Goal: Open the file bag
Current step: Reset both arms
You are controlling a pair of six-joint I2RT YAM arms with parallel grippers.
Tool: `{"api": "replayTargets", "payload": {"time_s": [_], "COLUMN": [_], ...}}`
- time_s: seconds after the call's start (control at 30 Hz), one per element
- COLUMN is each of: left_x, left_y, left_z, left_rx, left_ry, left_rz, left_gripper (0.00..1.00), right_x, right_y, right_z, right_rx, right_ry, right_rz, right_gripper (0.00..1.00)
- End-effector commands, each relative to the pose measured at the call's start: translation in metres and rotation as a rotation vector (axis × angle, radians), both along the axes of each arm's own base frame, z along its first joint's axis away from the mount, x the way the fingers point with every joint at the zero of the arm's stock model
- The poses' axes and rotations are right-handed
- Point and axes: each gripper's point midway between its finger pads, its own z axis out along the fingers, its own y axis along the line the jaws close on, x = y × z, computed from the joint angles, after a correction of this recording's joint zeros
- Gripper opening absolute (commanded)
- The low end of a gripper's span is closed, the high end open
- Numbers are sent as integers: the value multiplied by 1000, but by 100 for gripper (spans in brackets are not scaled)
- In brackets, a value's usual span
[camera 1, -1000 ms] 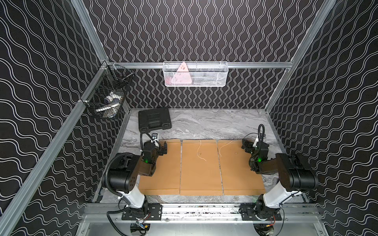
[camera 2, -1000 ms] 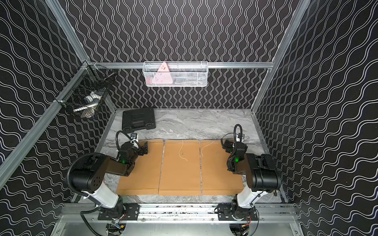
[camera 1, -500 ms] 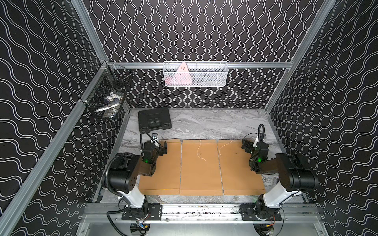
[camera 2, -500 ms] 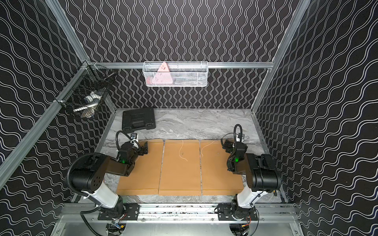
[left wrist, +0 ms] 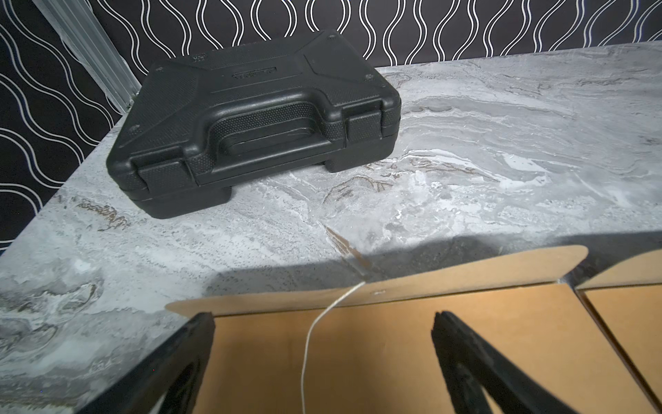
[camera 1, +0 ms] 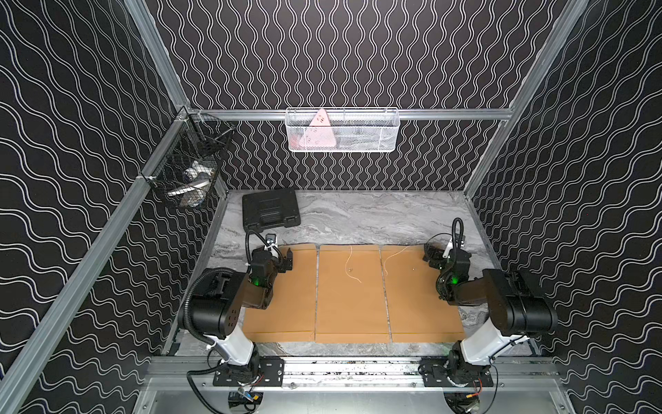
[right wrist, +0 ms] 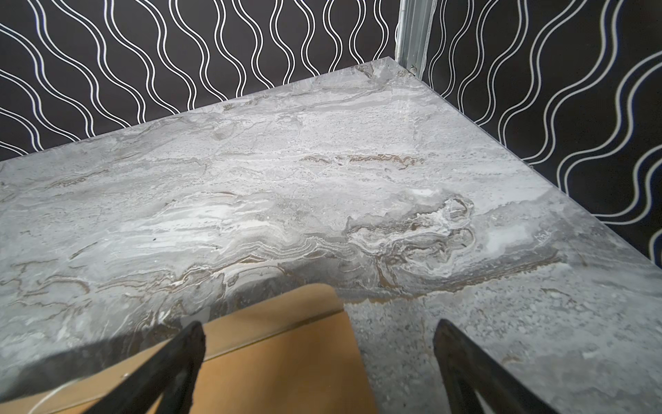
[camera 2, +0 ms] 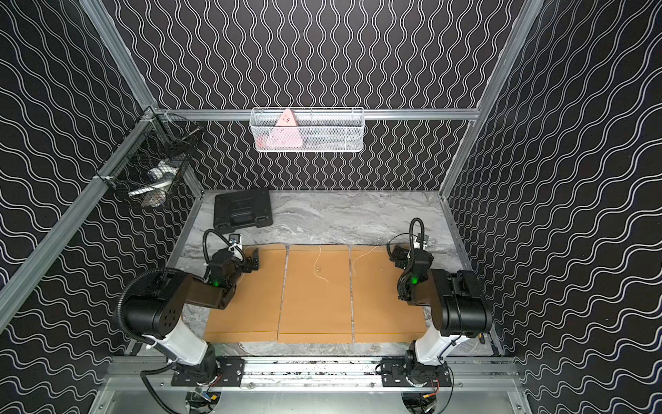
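three brown file bags lie flat side by side on the worktop (camera 1: 358, 218), at the side near the robot. the left file bag (camera 1: 290, 308) is under the left pincer (camera 1: 286, 261), the middle file bag (camera 1: 351, 301) is free, and the right file bag (camera 1: 419, 304) has the right pincer (camera 1: 431, 256) at its far outer corner. both pincers are released, with jaws wide and nothing between them except air. in the left wrist view the left pincer (left wrist: 322, 319) stands over the mouth end of the bag. the flap (left wrist: 394, 283) is turned outward and seems a little raised, and the loose string (left wrist: 311, 333) runs between the fingers.

i judge the step in hand is to take this flap and open the mouth. to do it well, the pincer should go low, slide one finger under the flap edge and close softly on the paper only, not on the string. thin paper on smooth stone will probably slide, so the right pincer (right wrist: 320, 327) could press on a bag body to keep it in place. the black case (camera 1: 270, 213) behind is near, so the lift should be short.
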Motion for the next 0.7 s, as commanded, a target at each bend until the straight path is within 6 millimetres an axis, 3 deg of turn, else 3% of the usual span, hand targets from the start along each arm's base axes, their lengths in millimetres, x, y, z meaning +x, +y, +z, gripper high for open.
{"api": "replayTargets", "payload": {"time_s": [0.0,0.67], "left_x": [4,3], "left_y": [0,0], "left_z": [7,7], "left_rx": [3,4], "left_ry": [-30,-34], "left_rz": [1,-3], "left_gripper": [99,99], "right_x": [2,2], "right_y": [0,0], "right_z": [5,5], "right_rx": [-8,-8], "right_ry": [-21,-21], "right_rz": [-1,-1], "right_gripper": [99,99]}}
